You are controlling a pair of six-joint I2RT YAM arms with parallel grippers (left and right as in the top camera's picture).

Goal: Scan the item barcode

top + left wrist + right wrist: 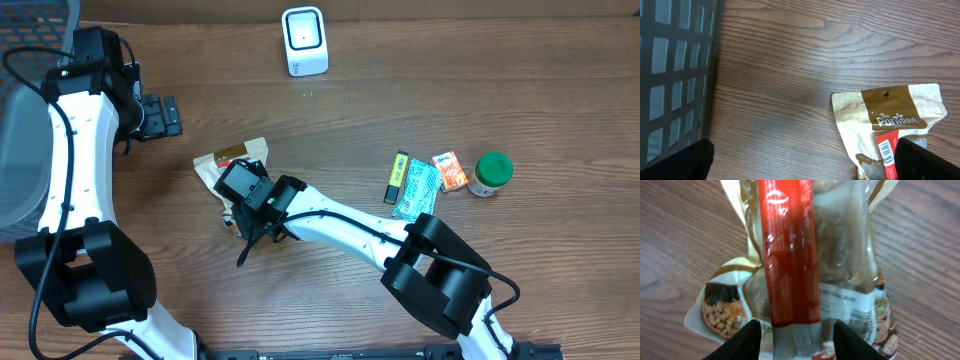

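Snack pouch (880, 107) tan, red barcode strip (886, 150); right pincer (801, 335) straddles it, grip unclear; left pincer (158, 116) wide.

we look down on a brown wooden table (790, 65). at nine o'clock a dark grid-walled basket (675, 75) fills the edge. at four o'clock lies a tan snack pouch (865, 120) with a brown header, a hang hole and a red label (886, 162) bearing a white barcode (883, 148). our left gripper (805, 162) spreads its dark fingers (682, 160) wide, at seven and five o'clock.
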